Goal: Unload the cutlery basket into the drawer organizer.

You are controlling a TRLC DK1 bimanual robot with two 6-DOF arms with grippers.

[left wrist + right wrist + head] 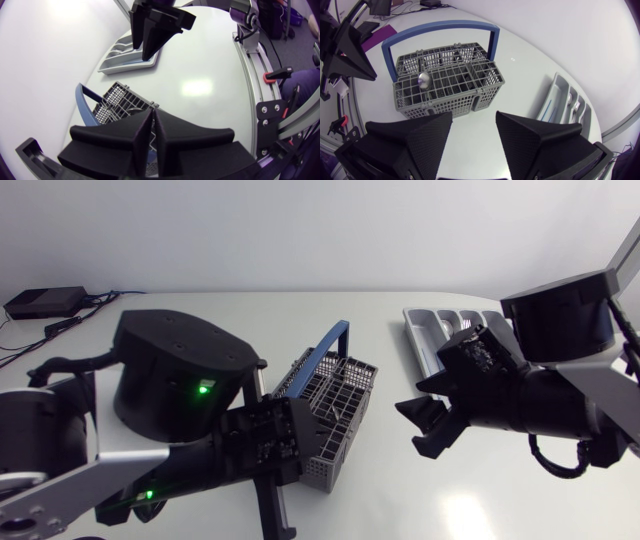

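The grey wire cutlery basket (335, 405) with its blue handle raised stands mid-table. In the right wrist view a spoon's round bowl (424, 79) shows in one of the basket's (445, 82) compartments. The grey drawer organizer (440, 330) lies at the back right with cutlery in its slots (568, 102). My left gripper (273, 515) hangs just in front of the basket's near corner, its fingers almost together with nothing seen between them (152, 135). My right gripper (425, 428) hovers open and empty between basket and organizer (474, 135).
My left arm's black domed wrist joint with a green light hangs left of the basket. A small black box (45, 302) with cables sits at the far back left. Bare white tabletop (400, 500) lies in front of the right gripper.
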